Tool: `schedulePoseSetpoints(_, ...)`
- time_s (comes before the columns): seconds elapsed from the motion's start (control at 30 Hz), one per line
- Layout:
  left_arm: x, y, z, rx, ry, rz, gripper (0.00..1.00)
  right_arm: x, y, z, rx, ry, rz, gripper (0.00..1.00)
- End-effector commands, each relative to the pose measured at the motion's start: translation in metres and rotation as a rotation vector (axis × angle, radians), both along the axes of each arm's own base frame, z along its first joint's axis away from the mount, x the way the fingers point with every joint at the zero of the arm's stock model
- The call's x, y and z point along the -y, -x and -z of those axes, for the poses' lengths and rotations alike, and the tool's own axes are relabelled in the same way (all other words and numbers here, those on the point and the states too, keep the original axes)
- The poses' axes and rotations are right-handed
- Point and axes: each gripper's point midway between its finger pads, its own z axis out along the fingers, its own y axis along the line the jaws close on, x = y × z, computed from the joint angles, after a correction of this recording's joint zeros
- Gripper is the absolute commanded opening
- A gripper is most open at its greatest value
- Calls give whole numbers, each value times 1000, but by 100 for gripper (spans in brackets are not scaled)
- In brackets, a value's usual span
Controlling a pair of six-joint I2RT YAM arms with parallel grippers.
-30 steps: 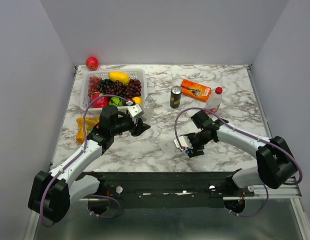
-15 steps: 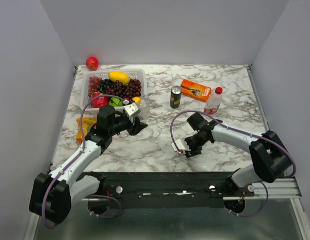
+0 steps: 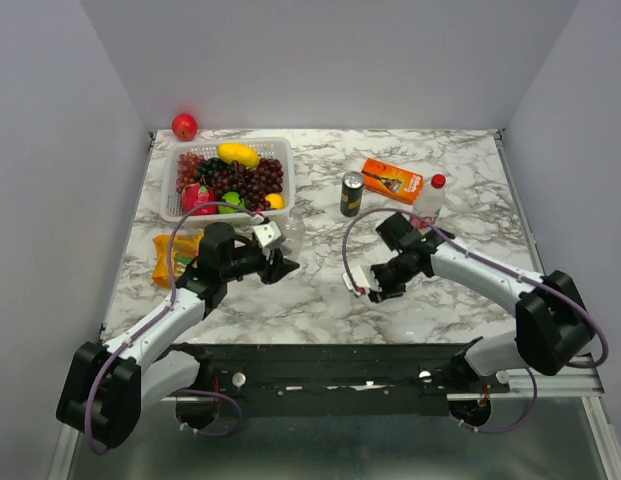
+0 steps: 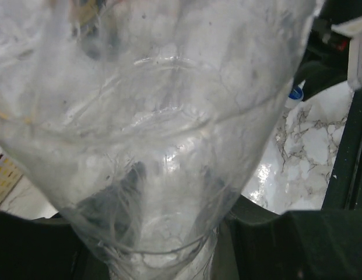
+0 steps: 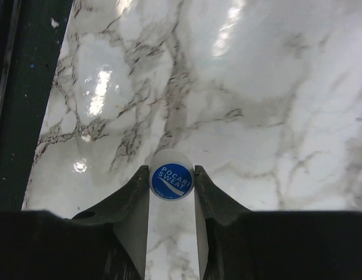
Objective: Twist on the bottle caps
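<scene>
The blue-topped bottle cap (image 5: 172, 175), printed with white lettering, sits just above the marble, pinched between the fingertips of my right gripper (image 5: 172, 178). From above, that right gripper (image 3: 376, 288) is near the table's front, right of centre. The plain clear bottle (image 4: 169, 116) fills the left wrist view, and my left gripper (image 4: 163, 245) is shut on its lower body. In the top view the left gripper (image 3: 283, 263) is left of centre, with the faint clear bottle (image 3: 293, 228) beyond it. The labelled bottle (image 3: 426, 205) stands at the back right with the red cap (image 3: 438, 181) on it.
A dark drink can (image 3: 352, 193) and an orange box (image 3: 392, 180) stand behind the right gripper. A white basket (image 3: 282, 160) of fruit is at the back left, a red apple (image 3: 184, 126) is in the corner, and an orange packet (image 3: 175, 255) lies by the left arm.
My right gripper has closed on the blue cap. The left arm has shifted slightly with the clear bottle in its grip.
</scene>
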Motion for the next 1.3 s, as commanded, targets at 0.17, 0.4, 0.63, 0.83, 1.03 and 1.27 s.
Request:
schedulePoseSetpoints(0.17, 65, 60, 28, 227, 31, 376, 0, -67, -11, -233, -44, -410, 192, 28)
schedulePoseSetpoints(0.4, 82, 66, 34, 251, 30, 450, 0, -82, 3, -256, -39, -391, 68, 29)
schedulePoseSetpoints(0.63, 87, 59, 31, 265, 41, 443, 0, -89, 11, -243, 17, -357, -49, 29)
schedulePoseSetpoints(0.83, 87, 58, 34, 274, 25, 443, 0, -100, 7, -236, 44, -347, -64, 29)
schedulePoseSetpoints(1.03, 87, 58, 34, 279, 17, 454, 0, -104, 6, -234, 51, -340, -80, 30)
schedulePoseSetpoints(1.27, 86, 58, 36, 324, -4, 475, 0, -108, -1, -224, 87, -296, -91, 30)
